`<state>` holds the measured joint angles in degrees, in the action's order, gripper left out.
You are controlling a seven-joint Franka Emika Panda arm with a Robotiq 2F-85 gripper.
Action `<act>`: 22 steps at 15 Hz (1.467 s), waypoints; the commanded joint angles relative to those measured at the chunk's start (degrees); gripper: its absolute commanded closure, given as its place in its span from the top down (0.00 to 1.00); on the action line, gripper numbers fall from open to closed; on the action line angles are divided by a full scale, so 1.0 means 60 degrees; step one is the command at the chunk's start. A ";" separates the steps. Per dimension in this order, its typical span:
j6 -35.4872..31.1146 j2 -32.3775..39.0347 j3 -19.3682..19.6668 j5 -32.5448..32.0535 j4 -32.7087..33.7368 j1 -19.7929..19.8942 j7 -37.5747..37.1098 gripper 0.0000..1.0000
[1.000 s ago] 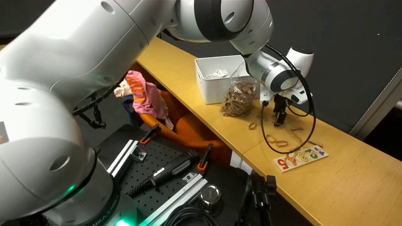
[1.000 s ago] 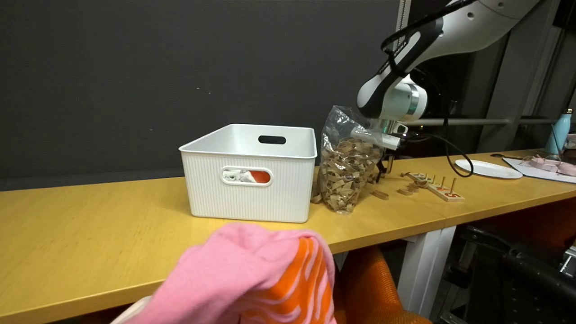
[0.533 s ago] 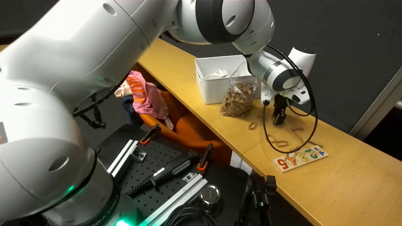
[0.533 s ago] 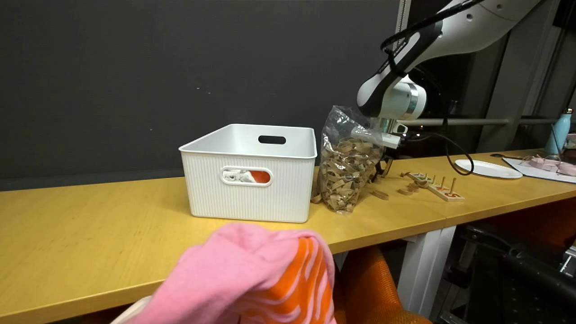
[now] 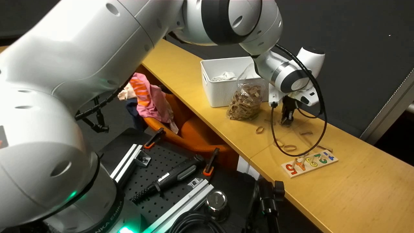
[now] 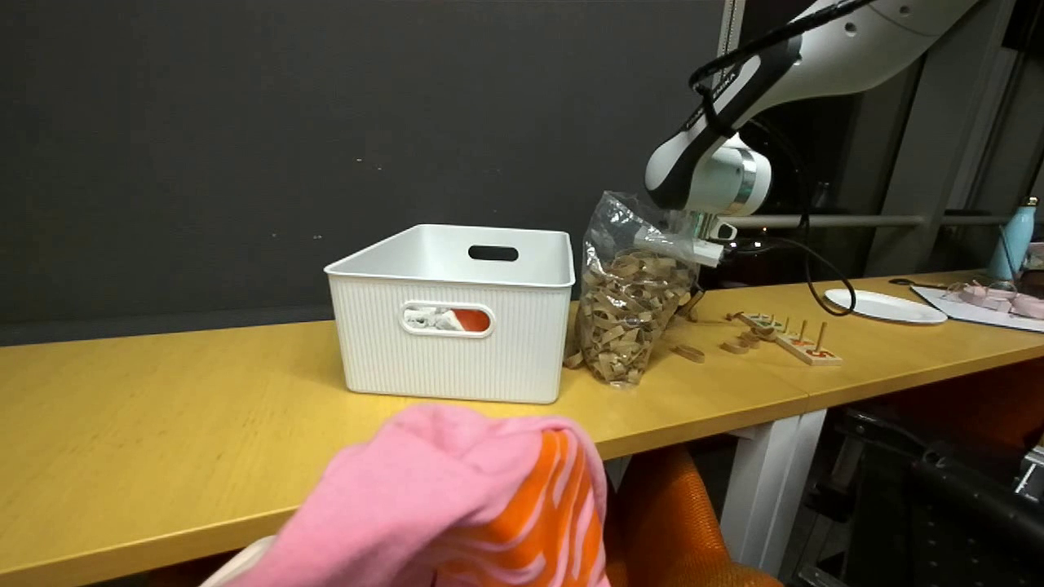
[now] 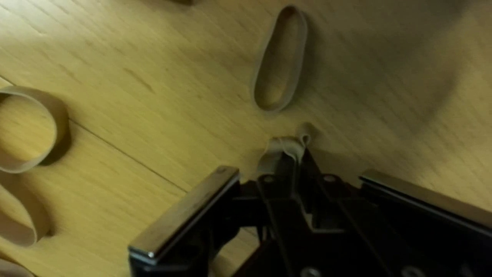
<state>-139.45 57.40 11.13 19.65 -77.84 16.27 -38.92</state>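
Table [image 6: 196,399]: ylw wood | wall [image 6: 245,179]: dk gry | claw [image 7: 295,157] pinching band [image 7: 282,145]

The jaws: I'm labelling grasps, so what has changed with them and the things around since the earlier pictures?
The jaws have closed from open and now pinch a tan band, folded at their tips in the wrist view; in an exterior view they sit at about the same height. The bag of bands, the white bin and the number board stayed put.
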 commanded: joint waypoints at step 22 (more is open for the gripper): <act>-0.4119 -0.7069 0.1470 -0.1932 -0.7513 -0.3147 -0.1496 0.02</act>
<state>-161.83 18.94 17.02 13.17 -118.22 2.42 -43.15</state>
